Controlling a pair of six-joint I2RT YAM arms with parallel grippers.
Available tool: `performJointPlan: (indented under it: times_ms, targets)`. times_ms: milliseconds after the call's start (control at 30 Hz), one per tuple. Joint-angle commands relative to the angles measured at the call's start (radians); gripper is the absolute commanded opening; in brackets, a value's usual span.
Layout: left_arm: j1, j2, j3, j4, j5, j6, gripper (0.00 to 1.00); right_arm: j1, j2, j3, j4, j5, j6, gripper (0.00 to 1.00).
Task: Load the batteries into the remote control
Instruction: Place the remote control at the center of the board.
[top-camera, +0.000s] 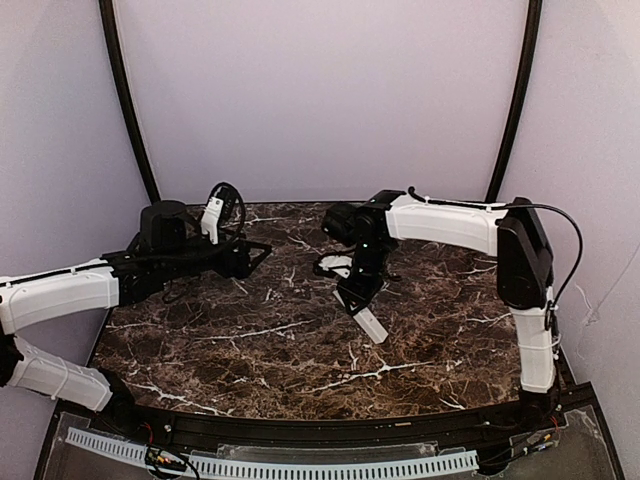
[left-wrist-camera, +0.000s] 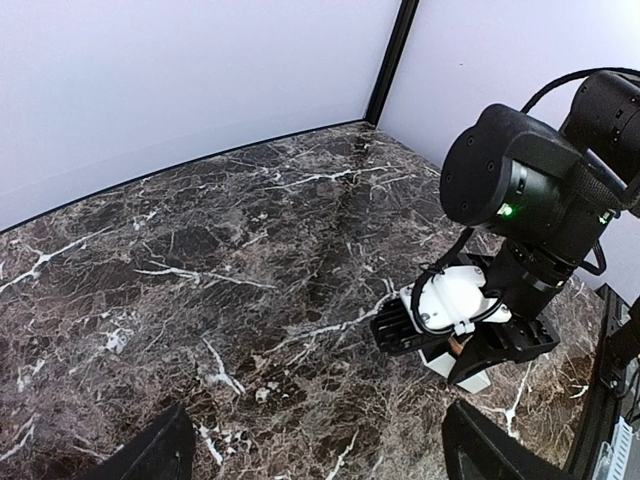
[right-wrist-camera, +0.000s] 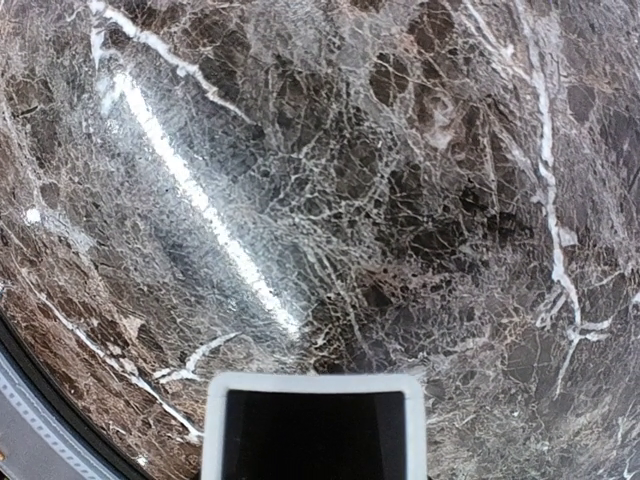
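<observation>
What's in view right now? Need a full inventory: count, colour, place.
remote control: one, white, over the table centre, held by the right gripper; the right wrist view shows a white rim around a dark recess
batteries: none visible
table: one, dark brown marble with white veins
frame poles: two, black, at the back corners
left gripper: one, black, open, left of centre, holding nothing
right gripper: one, black, pointing down, shut on the remote control
</observation>
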Motion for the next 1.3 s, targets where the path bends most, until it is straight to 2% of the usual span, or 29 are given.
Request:
performJointPlan:
  times_ms: [0, 167, 567, 867, 1000, 1133, 1267]
  targets:
    - [0.011, -0.034, -0.017, 0.022, -0.035, -0.008, 0.86, 0.012, 0.127, 0.074, 0.01, 0.049, -0.008, 0.0]
    - [0.014, -0.04, -0.023, 0.023, -0.054, -0.007, 0.86, 0.019, 0.22, 0.162, -0.026, 0.069, -0.008, 0.0]
    - [0.016, -0.042, -0.03, 0.03, -0.068, 0.004, 0.86, 0.032, 0.329, 0.236, -0.033, 0.063, -0.002, 0.0]
    - [0.017, -0.037, -0.031, 0.036, -0.067, 0.003, 0.86, 0.032, 0.363, 0.263, -0.02, 0.058, 0.001, 0.07]
    - [0.017, -0.03, -0.03, 0.038, -0.064, 0.0, 0.86, 0.032, 0.367, 0.265, -0.011, 0.044, 0.003, 0.16]
    - [0.017, -0.031, -0.027, 0.035, -0.067, -0.001, 0.87, 0.033, 0.351, 0.251, 0.002, 0.036, 0.003, 0.31]
    - [0.017, -0.032, -0.024, 0.028, -0.069, 0.001, 0.87, 0.03, 0.315, 0.228, 0.025, 0.017, 0.004, 0.54]
